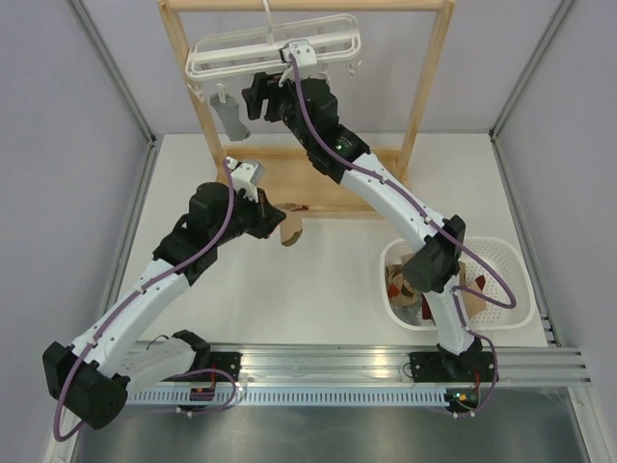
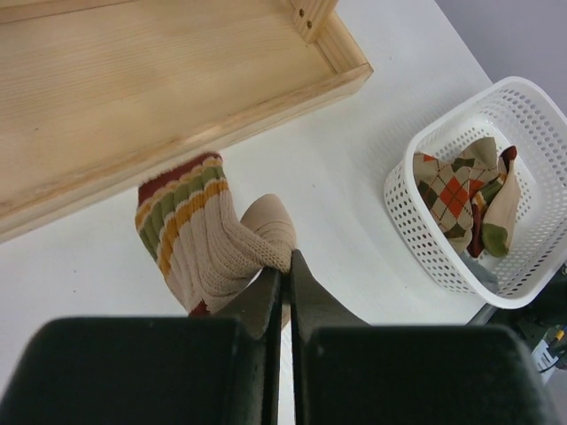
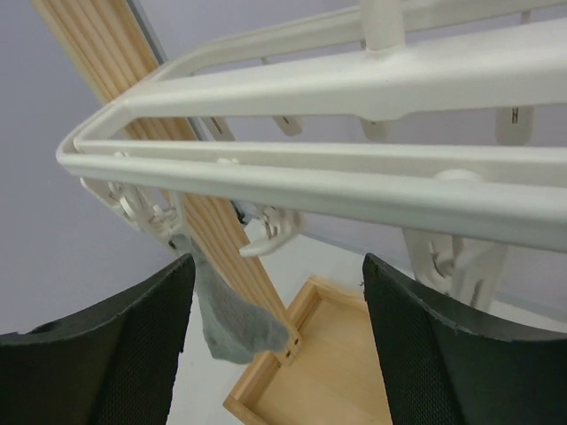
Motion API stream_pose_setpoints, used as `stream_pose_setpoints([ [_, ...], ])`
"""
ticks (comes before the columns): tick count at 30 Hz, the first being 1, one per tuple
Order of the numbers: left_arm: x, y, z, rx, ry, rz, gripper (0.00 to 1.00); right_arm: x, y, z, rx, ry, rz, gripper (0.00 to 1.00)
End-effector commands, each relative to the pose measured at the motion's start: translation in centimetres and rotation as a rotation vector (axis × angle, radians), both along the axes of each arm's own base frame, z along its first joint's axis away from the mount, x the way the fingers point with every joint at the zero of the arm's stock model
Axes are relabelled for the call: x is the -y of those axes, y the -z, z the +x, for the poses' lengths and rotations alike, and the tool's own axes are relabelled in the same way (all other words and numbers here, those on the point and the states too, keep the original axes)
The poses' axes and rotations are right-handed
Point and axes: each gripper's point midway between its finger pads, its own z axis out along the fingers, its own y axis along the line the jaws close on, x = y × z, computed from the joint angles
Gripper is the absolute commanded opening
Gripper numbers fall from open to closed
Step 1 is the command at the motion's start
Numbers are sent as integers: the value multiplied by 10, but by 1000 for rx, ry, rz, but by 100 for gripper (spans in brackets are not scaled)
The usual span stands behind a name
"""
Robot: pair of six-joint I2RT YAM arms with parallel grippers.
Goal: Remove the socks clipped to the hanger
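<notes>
Left gripper (image 2: pixel 283 276) is clenching the striped sock (image 2: pixel 199 235), likely basket-bound (image 2: pixel 416 232); right gripper (image 3: pixel 276 297), released, is hovering beside the hanger's (image 3: pixel 292 177) clipped grey sock (image 3: pixel 229 320).

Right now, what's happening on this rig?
The left end effector is shut on a striped sock, holding it over the table near the wooden rack base. The right end effector is open, up at the white hanger, close to a grey sock that is still clipped at one end. A few socks, argyle among them, already lie in the white basket.
</notes>
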Motion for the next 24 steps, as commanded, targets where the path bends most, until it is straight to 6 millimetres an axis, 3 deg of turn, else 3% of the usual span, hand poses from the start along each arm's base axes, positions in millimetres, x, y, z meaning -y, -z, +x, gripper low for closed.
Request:
stream_pose_setpoints([
  [1,-5,-27,4,73,-31,-20,2,18,-38,-23,44,11,37,80],
  [2,-6,-27,5,75,-36,-17,2,18,-23,-23,24,17,6,80],
  [3,-7,-28,6,80,-46,-15,2,24,-31,-31,34,20,6,80],
  [4,-10,-27,7,82,-60,-8,2,21,-8,-33,1,25,-35,80],
  [6,-13,-28,9,90,-78,-2,2,31,-14,-47,16,27,-45,80],
  [7,-17,-30,11,102,-97,5,2,31,-7,-52,8,23,-60,80],
  [8,-19,-30,12,107,-107,10,2,33,19,-55,-30,25,-107,80],
  [9,-21,-31,13,113,-118,14,2,42,15,-64,-30,28,-103,80],
  [10,-25,-32,15,123,-138,18,2,47,23,-68,-46,30,-113,80],
  [12,-30,-32,17,128,-159,24,2,64,56,-80,-107,55,-160,80],
  [13,-34,-32,19,128,-173,26,2,73,93,-83,-164,74,-216,80],
  [14,-35,-30,20,124,-175,26,2,85,106,-86,-189,109,-236,80],
  [15,-35,-31,20,126,-173,23,2,100,102,-94,-189,135,-230,80],
  [16,-32,-30,19,122,-153,15,2,110,112,-98,-211,157,-237,80],
  [17,-29,-34,18,134,-139,0,2,123,142,-104,-259,176,-280,80],
  [18,-27,-34,18,139,-128,-9,2,143,136,-108,-262,207,-252,80],
  [19,-21,-32,14,134,-89,-21,2,159,162,-112,-321,229,-250,80],
  [20,-17,-35,14,145,-71,-36,2,176,153,-118,-318,240,-204,80],
  [21,-14,-34,13,145,-50,-43,2,197,159,-114,-341,267,-182,80],
  [22,-7,-33,9,146,0,-47,2,212,180,-118,-384,284,-172,80],
  [23,-3,-34,8,154,25,-53,2,226,181,-119,-392,305,-154,80],
  [24,2,-32,9,150,49,-50,2,252,170,-120,-375,353,-111,80],
])
